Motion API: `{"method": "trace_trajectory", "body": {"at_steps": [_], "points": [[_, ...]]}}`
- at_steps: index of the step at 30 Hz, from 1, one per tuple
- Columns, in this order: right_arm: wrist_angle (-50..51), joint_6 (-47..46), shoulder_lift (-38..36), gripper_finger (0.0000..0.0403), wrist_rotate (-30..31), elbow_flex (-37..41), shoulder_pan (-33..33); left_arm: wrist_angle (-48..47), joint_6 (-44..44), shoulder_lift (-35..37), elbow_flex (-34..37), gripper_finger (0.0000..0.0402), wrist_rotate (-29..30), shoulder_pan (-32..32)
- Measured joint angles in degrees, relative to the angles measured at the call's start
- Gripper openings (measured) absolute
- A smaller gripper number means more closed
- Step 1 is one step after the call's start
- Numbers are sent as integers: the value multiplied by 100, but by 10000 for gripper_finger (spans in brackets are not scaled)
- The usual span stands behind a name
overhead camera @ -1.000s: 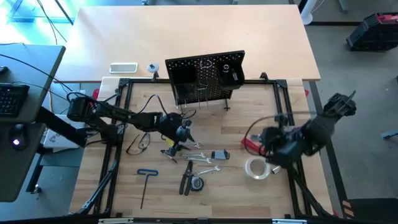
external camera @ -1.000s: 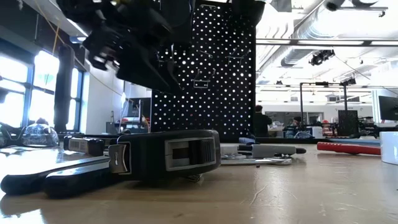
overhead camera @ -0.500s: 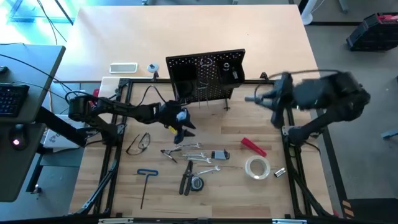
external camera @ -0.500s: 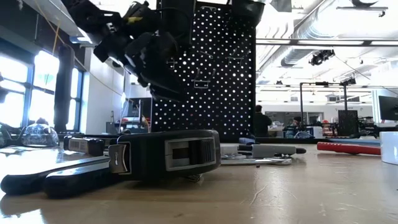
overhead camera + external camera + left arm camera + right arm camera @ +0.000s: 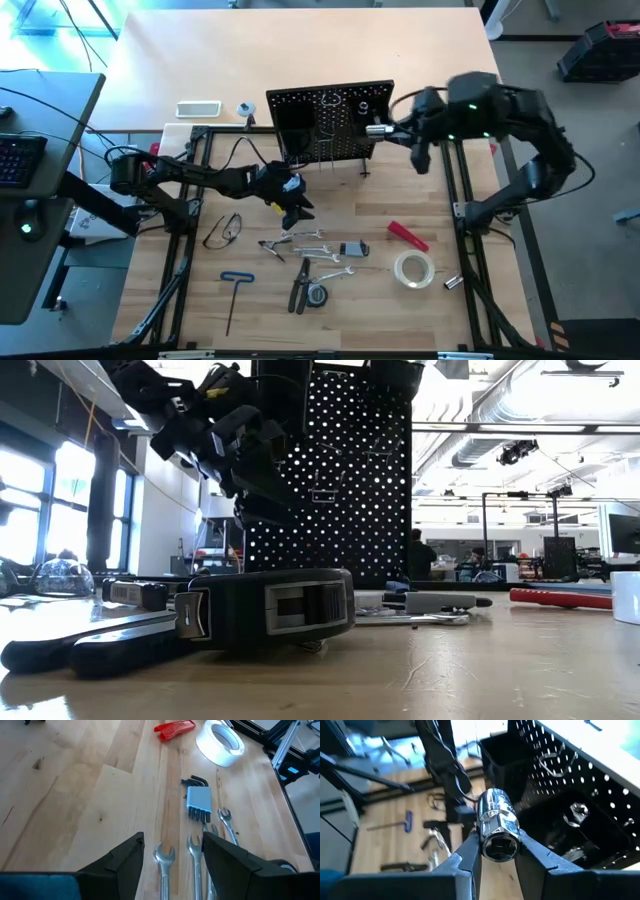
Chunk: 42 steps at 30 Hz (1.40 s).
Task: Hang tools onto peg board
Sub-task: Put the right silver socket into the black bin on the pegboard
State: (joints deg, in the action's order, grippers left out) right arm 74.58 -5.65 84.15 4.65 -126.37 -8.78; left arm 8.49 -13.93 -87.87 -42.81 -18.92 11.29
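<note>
**Chrome socket at the peg board, wrenches waiting below**

The peg board (image 5: pixel 330 125) stands upright at the far middle of the counter (image 5: pixel 200 300), its black bins and hooks facing the near side.

The right pincer (image 5: pixel 385 130) is up at the board's right bin, closed partway on a chrome socket (image 5: pixel 496 826), a short polished cylinder held across its barrel. It is probably heavy for its size, rigid and slick, so a squeeze across the middle of the barrel suits it, and it may slip if tilted.

The left pincer (image 5: pixel 172 851) hovers empty and partly open over the silver wrenches (image 5: pixel 165 865) near the counter's middle. These look stiff, flat and thin, best taken mid-shank.

The tape roll (image 5: pixel 413 269), right of them, is light and hollow; its rim is the place to grip.
</note>
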Motion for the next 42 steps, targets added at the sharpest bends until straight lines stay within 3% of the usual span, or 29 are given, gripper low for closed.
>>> {"method": "trace_trajectory", "body": {"at_steps": [7, 14, 27, 42], "points": [[838, 416, 742, 79, -435, -845, -745, 57, -50, 0, 0, 193, 64, 0], [1215, 683, 1020, 79, -672, -850, -1167, 28, 52, 0, 0, 193, 100, 14], [1395, 1051, 1339, 79, -326, -846, -1190, 47, 103, 0, 0, 193, 108, 33], [1483, 1196, 1531, 91, -328, -850, -1186, 43, 50, 1, 0, 193, 121, -45]]}}
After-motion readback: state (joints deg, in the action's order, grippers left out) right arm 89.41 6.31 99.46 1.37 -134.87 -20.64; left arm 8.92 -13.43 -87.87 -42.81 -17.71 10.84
